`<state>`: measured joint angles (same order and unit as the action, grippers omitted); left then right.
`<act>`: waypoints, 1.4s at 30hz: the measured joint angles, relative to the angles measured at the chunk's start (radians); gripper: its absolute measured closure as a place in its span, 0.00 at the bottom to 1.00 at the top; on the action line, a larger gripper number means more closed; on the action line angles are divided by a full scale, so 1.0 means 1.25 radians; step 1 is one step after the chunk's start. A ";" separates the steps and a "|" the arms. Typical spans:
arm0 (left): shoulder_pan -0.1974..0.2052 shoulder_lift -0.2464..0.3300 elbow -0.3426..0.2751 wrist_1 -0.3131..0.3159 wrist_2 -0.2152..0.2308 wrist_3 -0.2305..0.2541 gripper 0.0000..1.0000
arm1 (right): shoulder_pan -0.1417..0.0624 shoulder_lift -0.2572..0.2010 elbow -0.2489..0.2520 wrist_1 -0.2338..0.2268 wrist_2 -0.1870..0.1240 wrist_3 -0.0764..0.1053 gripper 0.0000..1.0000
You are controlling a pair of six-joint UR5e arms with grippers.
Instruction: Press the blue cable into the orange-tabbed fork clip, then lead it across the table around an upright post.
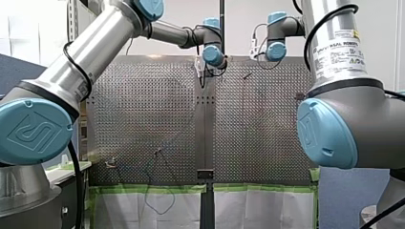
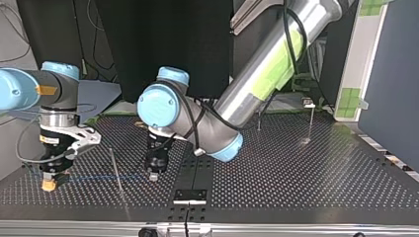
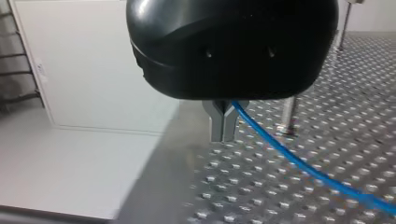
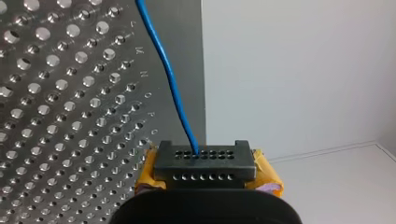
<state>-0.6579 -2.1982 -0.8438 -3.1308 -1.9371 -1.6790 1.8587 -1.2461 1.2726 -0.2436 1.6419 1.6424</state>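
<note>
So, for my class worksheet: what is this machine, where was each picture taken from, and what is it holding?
These are two robot arms working at a perforated metal table. One picture looks from behind the arms, one faces them from across the table, and two come from cameras on the wrists. A blue cable stretches between the arms: my left arm's fingers, bare metal, pinch it, and my right arm's fingers, with yellow pads, grip it too. An upright post stands further along the table.

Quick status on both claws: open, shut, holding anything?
Left claw: closed on the blue cable.
Right claw: closed on the same blue cable.
</note>
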 joint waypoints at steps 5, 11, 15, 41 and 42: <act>-0.007 -0.026 0.006 -0.001 -0.006 0.007 1.00 | -0.016 0.007 -0.002 0.027 -0.033 0.011 1.00; -0.012 -0.033 0.007 0.011 -0.007 0.008 1.00 | -0.033 0.032 -0.002 0.057 -0.059 0.014 1.00; -0.013 -0.050 0.016 0.013 -0.006 0.008 1.00 | -0.043 0.047 -0.002 0.062 -0.066 0.027 1.00; -0.003 -0.166 0.017 0.024 -0.006 0.009 0.48 | -0.071 0.101 0.065 0.053 -0.107 0.069 1.00; -0.003 -0.168 0.015 0.026 -0.007 0.009 0.48 | -0.071 0.102 0.070 0.051 -0.107 0.069 1.00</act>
<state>-0.6620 -2.4077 -0.8246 -3.0980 -1.9457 -1.6673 1.7699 -1.1187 1.3606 -0.1793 1.5077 1.7285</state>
